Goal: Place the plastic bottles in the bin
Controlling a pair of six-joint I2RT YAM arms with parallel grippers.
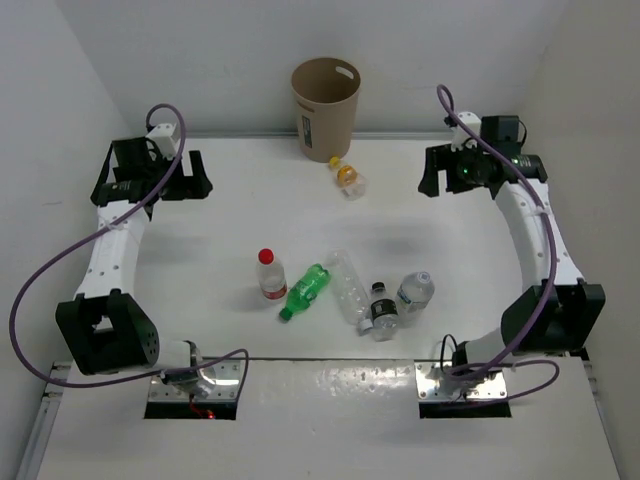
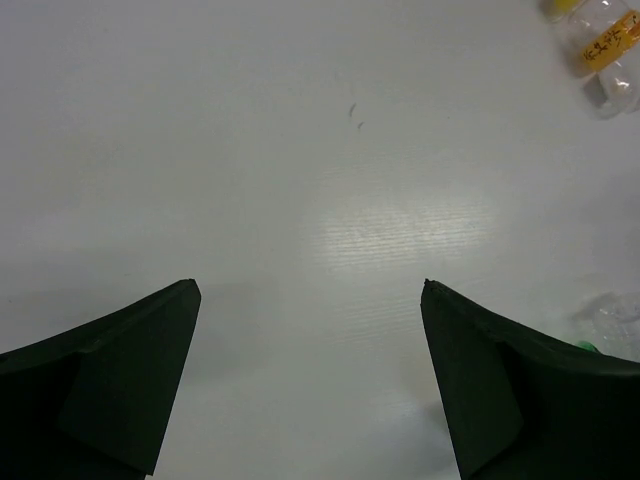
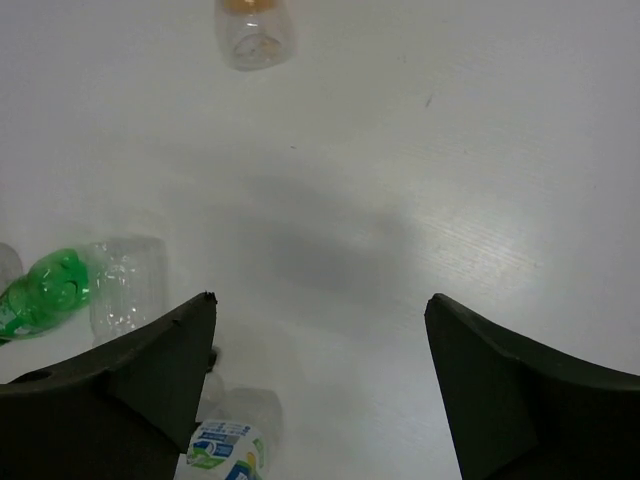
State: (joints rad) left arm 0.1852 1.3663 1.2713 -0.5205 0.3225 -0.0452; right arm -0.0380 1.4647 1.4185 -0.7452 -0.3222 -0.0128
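Observation:
The tan bin (image 1: 326,107) stands upright at the far edge of the table. An orange-capped bottle (image 1: 349,178) lies just in front of it; it also shows in the left wrist view (image 2: 605,50) and the right wrist view (image 3: 254,30). A red-capped bottle (image 1: 270,275) stands mid-table. A green bottle (image 1: 305,290), a clear bottle (image 1: 347,285), a black-capped bottle (image 1: 382,310) and a blue-labelled bottle (image 1: 414,292) lie beside it. My left gripper (image 1: 188,175) is open and empty at far left. My right gripper (image 1: 437,170) is open and empty at far right.
White walls close in the table on the left, far and right sides. The arm bases sit on metal plates (image 1: 196,380) at the near edge. Purple cables (image 1: 60,262) loop along both arms.

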